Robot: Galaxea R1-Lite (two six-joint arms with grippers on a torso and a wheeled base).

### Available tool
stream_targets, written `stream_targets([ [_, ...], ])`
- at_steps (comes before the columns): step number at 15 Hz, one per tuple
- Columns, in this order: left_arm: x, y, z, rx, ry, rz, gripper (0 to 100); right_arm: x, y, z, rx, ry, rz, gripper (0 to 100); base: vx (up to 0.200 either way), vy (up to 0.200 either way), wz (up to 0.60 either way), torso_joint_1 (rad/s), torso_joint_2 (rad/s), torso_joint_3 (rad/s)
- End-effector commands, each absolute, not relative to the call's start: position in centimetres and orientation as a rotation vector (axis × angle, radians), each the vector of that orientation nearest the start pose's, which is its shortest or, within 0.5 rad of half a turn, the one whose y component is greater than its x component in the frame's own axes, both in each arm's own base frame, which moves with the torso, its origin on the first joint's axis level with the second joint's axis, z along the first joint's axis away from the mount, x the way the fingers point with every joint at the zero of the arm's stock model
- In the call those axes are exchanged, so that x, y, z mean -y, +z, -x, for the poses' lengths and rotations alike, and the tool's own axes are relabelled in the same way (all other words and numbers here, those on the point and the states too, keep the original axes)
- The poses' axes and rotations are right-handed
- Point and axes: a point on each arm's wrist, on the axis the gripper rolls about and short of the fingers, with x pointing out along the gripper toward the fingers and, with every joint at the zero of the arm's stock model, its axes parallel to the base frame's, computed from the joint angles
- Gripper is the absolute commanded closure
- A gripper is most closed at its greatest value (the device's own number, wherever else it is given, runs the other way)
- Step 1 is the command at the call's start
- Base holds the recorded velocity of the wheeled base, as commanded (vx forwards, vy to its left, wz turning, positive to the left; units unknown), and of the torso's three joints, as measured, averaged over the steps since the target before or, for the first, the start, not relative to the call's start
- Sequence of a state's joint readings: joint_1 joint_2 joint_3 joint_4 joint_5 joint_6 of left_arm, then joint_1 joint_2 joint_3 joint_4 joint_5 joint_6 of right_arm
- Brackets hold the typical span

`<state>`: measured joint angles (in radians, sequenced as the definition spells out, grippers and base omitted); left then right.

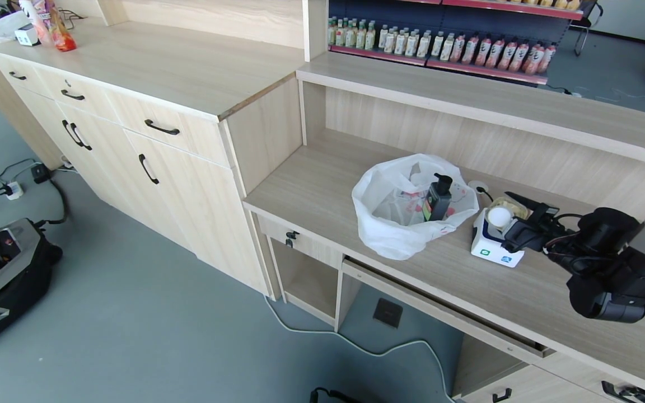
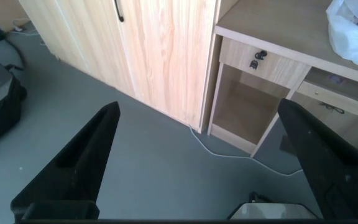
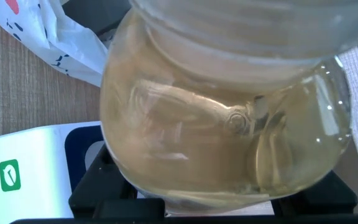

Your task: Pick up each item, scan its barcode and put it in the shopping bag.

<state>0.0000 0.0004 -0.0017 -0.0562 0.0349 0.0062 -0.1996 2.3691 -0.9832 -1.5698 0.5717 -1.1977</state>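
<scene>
The right end effector (image 1: 515, 221) is clamped around a clear, rounded jar of pale yellow liquid with a white cap (image 1: 500, 215). It holds the jar just above the white and blue box-shaped barcode scanner (image 1: 493, 253) at the right of the pale wooden worktop (image 1: 311, 190); whether jar and scanner touch cannot be told. The jar looks rigid and smooth-walled, and being nearly full it is probably fairly heavy for its size, so it could slip or twist in a light pinch. A firm hold across the broad body below the cap seems safest, and it may break if dropped. Just left of the scanner sits the white plastic shopping bag (image 1: 389, 238), soft and slumped with its mouth open and a dark pump-top bottle (image 1: 439, 198) standing inside, so the jar should go down beside that bottle, not onto it. The left end effector (image 2: 197, 162) hangs over the grey floor at the left, fingers spread wide and holding nothing.
</scene>
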Motion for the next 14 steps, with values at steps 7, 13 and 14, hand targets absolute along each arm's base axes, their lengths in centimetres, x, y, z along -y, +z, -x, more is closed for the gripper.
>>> stream_targets([
  [7,-0.08,8.17,2.31,0.058,0.035,-0.005,0,7.14,6.73,-41.5,0.377,0.224,1.252,100,0.0,0.0,0.0,0.0,0.0,0.0],
  [13,-0.08,8.17,2.31,0.058,0.035,-0.005,0,6.85,6.51,-41.62,0.376,0.228,1.251,100,0.0,0.0,0.0,0.0,0.0,0.0],
  [14,-0.08,8.17,2.31,0.058,0.035,-0.007,0,6.85,6.25,-41.66,0.371,0.231,1.252,100,0.0,0.0,0.0,0.0,0.0,0.0],
])
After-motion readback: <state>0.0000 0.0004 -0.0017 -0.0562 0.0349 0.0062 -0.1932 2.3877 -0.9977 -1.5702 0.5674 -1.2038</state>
